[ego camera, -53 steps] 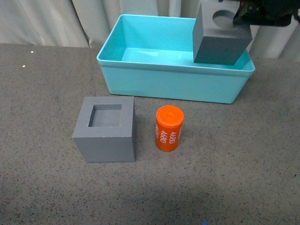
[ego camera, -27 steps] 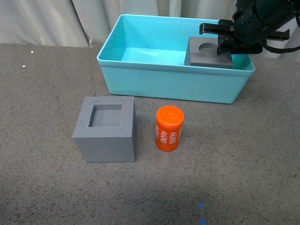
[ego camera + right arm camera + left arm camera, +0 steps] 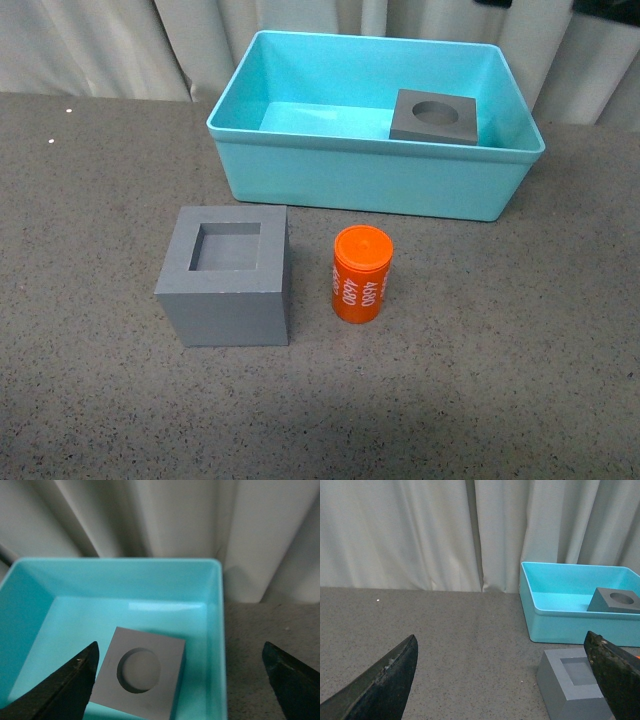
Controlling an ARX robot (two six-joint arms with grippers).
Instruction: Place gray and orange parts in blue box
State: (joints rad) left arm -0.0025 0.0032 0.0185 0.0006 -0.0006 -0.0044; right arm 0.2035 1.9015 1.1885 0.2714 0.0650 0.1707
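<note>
The gray cube with a round recess lies inside the blue box, at its right end. On the table in front of the box stand the gray cube with a square recess and the orange cylinder with white numerals. Only the fingertips of my right gripper show in the front view. My right gripper is open, well above the round-recess cube in the blue box. My left gripper is open and high over the table, with the square-recess cube by one finger and the blue box beyond.
The table is a dark speckled gray surface. Pale curtains hang close behind the box.
The right gripper carried the round-recess cube down into the box, let it go and rose to the top edge of the front view. The other cube and the cylinder stayed put.
</note>
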